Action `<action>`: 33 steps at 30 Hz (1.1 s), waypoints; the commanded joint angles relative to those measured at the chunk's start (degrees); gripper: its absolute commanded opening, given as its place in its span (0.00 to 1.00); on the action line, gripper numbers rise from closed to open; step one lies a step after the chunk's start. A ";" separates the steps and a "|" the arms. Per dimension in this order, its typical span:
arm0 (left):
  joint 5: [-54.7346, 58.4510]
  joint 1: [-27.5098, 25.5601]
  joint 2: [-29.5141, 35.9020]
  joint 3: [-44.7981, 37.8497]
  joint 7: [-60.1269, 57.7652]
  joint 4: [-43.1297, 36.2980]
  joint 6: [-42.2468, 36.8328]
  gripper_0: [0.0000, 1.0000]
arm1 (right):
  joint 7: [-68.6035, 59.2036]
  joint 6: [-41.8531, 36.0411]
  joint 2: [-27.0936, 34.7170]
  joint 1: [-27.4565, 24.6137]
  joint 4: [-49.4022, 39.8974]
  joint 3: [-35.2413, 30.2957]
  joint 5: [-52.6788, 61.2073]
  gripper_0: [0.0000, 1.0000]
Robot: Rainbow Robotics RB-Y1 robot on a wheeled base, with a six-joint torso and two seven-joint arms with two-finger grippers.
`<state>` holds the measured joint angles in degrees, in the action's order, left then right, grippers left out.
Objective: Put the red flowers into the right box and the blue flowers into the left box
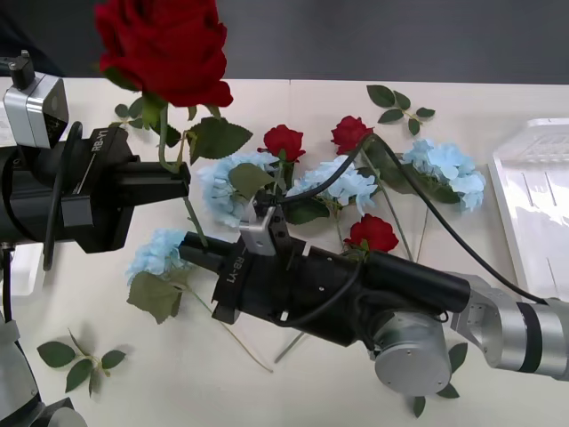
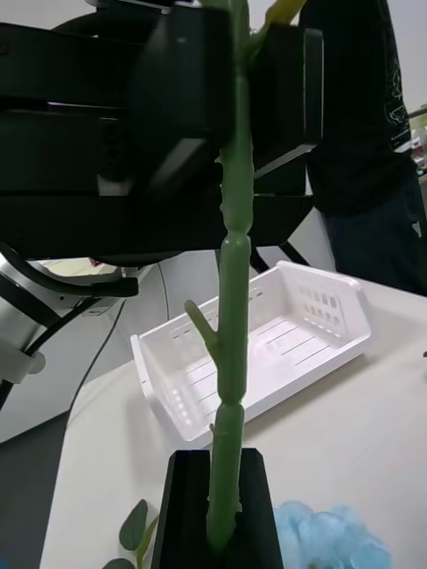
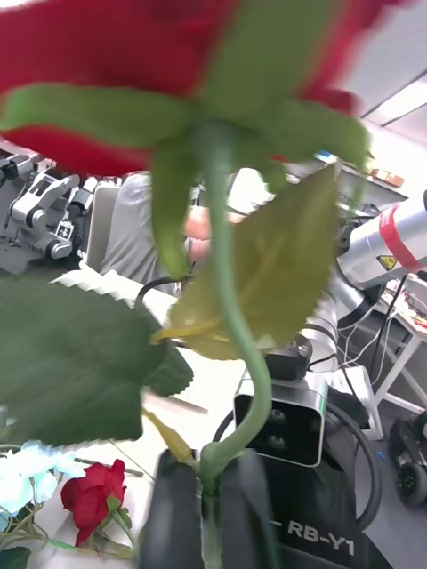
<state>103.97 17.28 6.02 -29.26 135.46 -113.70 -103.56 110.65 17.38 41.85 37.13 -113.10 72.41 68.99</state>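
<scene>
One of the red flowers [image 1: 164,44] is held high over the table's left side, its stem [image 2: 233,311] upright. My left gripper [image 1: 185,182] is shut on the stem just under the leaves. My right gripper [image 1: 188,245] reaches across from the right and is shut on the same stem lower down; its black fingers [image 2: 191,511] pinch the stem's end. Three more red flowers [image 1: 284,140] [image 1: 350,133] [image 1: 372,233] lie among several blue flowers [image 1: 233,178] [image 1: 449,169] at mid-table. The right box [image 1: 542,205] sits at the right edge. The left box [image 2: 276,342] stands beyond my left gripper [image 2: 178,116].
Green leaf sprigs lie at the back [image 1: 400,105] and at the front left [image 1: 80,360]. My right arm [image 1: 400,294] stretches high over the flower pile. A blue flower [image 1: 158,253] lies right under the two grippers.
</scene>
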 commanded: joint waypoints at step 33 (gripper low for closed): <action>-2.28 0.12 -1.28 0.25 2.35 -0.20 0.90 1.00 | -6.85 3.71 30.57 0.57 -10.12 -1.22 5.01 0.00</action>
<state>102.20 17.27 5.89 -29.26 135.46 -112.80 -103.52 107.12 20.21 69.11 37.13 -120.71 72.40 73.55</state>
